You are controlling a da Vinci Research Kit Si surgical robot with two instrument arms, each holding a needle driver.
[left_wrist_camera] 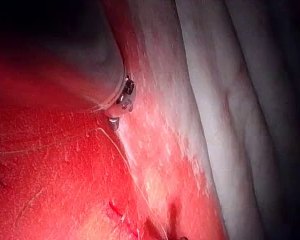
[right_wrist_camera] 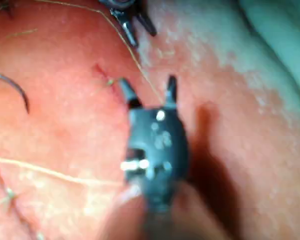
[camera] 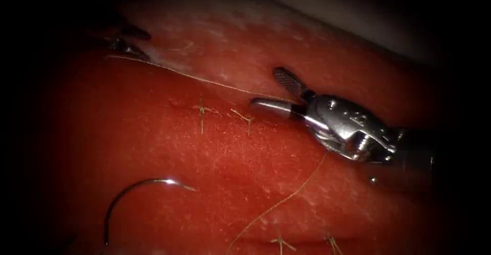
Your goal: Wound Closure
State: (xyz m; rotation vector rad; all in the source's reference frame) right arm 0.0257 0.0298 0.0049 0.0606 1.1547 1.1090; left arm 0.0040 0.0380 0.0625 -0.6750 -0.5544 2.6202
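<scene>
Needle (camera: 134, 193) partly cut off, free.

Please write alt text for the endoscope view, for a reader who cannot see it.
The right tool, jaws open, straddles a taut thread that runs past the left tool, above the stitched cut. The needle lies free on the tissue.

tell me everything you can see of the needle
The needle is a thin, curved piece of shiny metal, an open half-circle arc. It lies loose on the tissue, below and left of the cut, not driven in. Neither tool holds it. One end points right; the other curves down toward the dark edge. It also shows at.
</scene>
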